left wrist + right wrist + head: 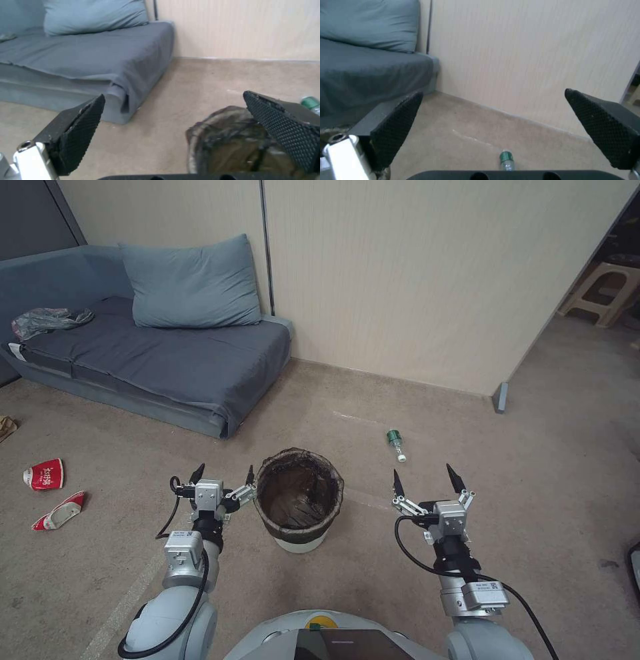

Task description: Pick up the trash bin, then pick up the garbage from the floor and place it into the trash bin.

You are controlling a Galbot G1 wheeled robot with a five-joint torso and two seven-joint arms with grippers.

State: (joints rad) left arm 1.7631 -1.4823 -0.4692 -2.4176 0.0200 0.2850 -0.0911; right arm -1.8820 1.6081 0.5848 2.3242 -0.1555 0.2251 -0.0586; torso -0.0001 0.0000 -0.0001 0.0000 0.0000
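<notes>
Spread wide and holding nothing, our left gripper hangs at lower centre-left of the head view, its inner fingertip just beside the rim of the trash bin. Whether that tip touches the dark liner we cannot quite tell from this angle. In the left wrist view the bin sits low and right, partly behind one finger, so the rim is not yet between the pads.

Our right gripper waits at lower centre-right, also wide open and empty, well apart from the bin. Beyond it, toward the wall, lies a small green bottle; the right wrist view has the same bottle low in the middle of the frame.

At the left edge of the head view we see two crushed red-and-white cups on the carpet, near the sofa.

We judge the first step, picking up the bin, to be in hand and not yet done. The next move calls for shifting the left gripper so the rim and liner fall between its fingers, then closing firmly enough that the thin wall does not slip.
</notes>
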